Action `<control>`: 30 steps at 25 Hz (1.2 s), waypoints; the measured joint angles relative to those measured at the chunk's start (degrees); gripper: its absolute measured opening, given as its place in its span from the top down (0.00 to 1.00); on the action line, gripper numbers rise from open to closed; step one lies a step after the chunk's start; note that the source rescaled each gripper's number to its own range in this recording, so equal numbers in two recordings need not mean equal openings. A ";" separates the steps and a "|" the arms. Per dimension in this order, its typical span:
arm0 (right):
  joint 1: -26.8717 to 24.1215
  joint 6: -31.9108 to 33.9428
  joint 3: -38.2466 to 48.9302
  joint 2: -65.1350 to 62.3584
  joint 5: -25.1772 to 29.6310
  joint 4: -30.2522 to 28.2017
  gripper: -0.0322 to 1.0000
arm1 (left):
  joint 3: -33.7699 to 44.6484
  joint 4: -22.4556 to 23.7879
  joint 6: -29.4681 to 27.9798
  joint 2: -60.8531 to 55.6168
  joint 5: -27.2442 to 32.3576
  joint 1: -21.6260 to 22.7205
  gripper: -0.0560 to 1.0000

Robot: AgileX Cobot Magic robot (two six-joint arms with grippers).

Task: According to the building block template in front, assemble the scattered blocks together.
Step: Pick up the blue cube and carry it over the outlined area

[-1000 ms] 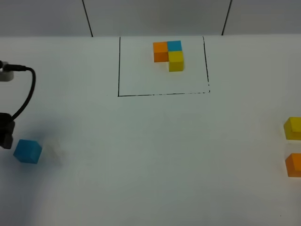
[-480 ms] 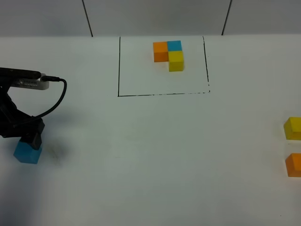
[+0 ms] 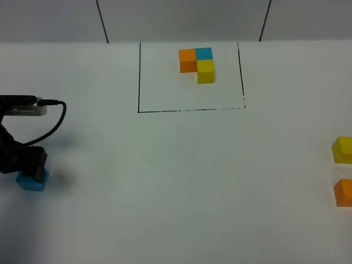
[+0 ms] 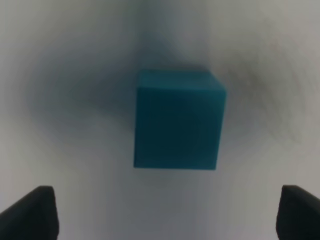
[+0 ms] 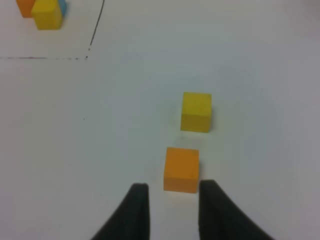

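The building block template (image 3: 197, 64), an orange, blue and yellow cluster, sits inside a thin black rectangle at the back; its edge shows in the right wrist view (image 5: 45, 12). The blue block (image 3: 34, 181) lies at the far left, and my left gripper (image 3: 26, 166) hangs right over it. In the left wrist view this gripper (image 4: 167, 212) is open, its fingertips (image 4: 35, 212) wide apart, the blue block (image 4: 177, 120) just ahead. The yellow block (image 3: 342, 149) and the orange block (image 3: 344, 192) lie at the right edge. My right gripper (image 5: 173, 192) is shut and empty just short of the orange block (image 5: 181, 169); beyond it lies the yellow block (image 5: 196, 111).
The white table (image 3: 181, 181) stretches between the left and right blocks. A black cable (image 3: 52, 124) loops from the left arm above the blue block. The frame's front line (image 3: 190, 110) runs across the back middle.
My left arm came in from the left edge over the blue block and has dropped lower onto it. The blocks and the right gripper stayed put.
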 joint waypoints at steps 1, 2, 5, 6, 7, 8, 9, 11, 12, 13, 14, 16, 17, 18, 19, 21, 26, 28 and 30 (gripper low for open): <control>0.00 0.00 0.00 0.00 0.00 0.00 0.97 | 0.28 0.45 0.13 0.05 -0.30 0.00 0.10; 0.00 0.00 0.00 0.00 0.00 0.00 0.97 | 0.45 0.45 0.13 0.25 -0.92 0.00 0.10; 0.00 0.00 0.00 0.00 0.00 0.00 0.97 | 0.51 0.45 0.13 1.06 -3.75 0.00 0.11; 0.00 0.00 0.00 0.00 0.00 0.00 0.97 | 0.51 0.45 0.13 1.49 -4.89 0.00 0.12; 0.00 0.00 0.00 0.00 0.00 0.00 0.97 | 0.51 0.45 0.13 1.98 -5.71 -0.05 0.12; 0.00 0.00 0.00 0.00 0.00 0.00 0.97 | 0.51 0.07 0.14 2.48 -6.10 -0.05 0.14; 0.00 0.00 0.00 0.00 0.00 0.00 0.97 | 0.51 -0.06 0.14 3.17 -6.40 -0.05 0.15; 0.00 0.00 0.00 0.00 0.00 0.00 0.97 | 0.51 -0.32 0.14 4.82 -6.68 -0.05 0.19; 0.00 0.00 0.00 0.00 0.00 0.00 0.97 | 0.51 -0.43 0.14 5.53 -6.74 -0.05 0.21; 0.00 0.00 0.00 0.00 0.00 0.00 0.97 | 0.51 -0.44 0.14 6.35 -6.80 -0.05 0.23; 0.00 0.00 0.00 0.00 0.00 0.00 0.97 | 0.51 -0.51 0.14 7.04 -6.80 -0.05 0.26; 0.00 0.00 0.00 0.00 0.00 0.00 0.97 | 0.51 -0.69 0.14 7.97 -6.87 -0.05 0.31; 0.00 0.00 0.00 0.00 0.00 0.00 0.97 | 0.51 -0.80 0.02 8.12 -6.92 -0.05 0.37; 0.00 0.00 0.00 0.00 0.00 0.00 0.97 | 0.51 -0.85 -0.11 8.25 -7.10 -0.05 0.43; 0.00 0.00 0.00 0.00 0.00 0.00 0.97 | 0.51 -0.85 -0.25 8.25 -7.30 -0.05 0.49; 0.00 0.00 0.00 0.00 0.00 0.00 0.97 | 0.51 -0.85 -0.38 8.25 -7.48 -0.05 0.67; 0.00 0.00 0.00 0.00 0.00 0.00 0.97 | 0.51 -0.85 -0.38 8.25 -7.59 -0.05 0.95; 0.00 0.00 0.00 0.00 0.00 0.00 0.97 | 0.51 -0.85 -0.38 8.25 -7.59 -0.05 0.95; 0.00 0.00 0.00 0.00 0.00 0.00 0.97 | 0.51 -0.92 -0.38 8.25 -7.53 -0.12 0.95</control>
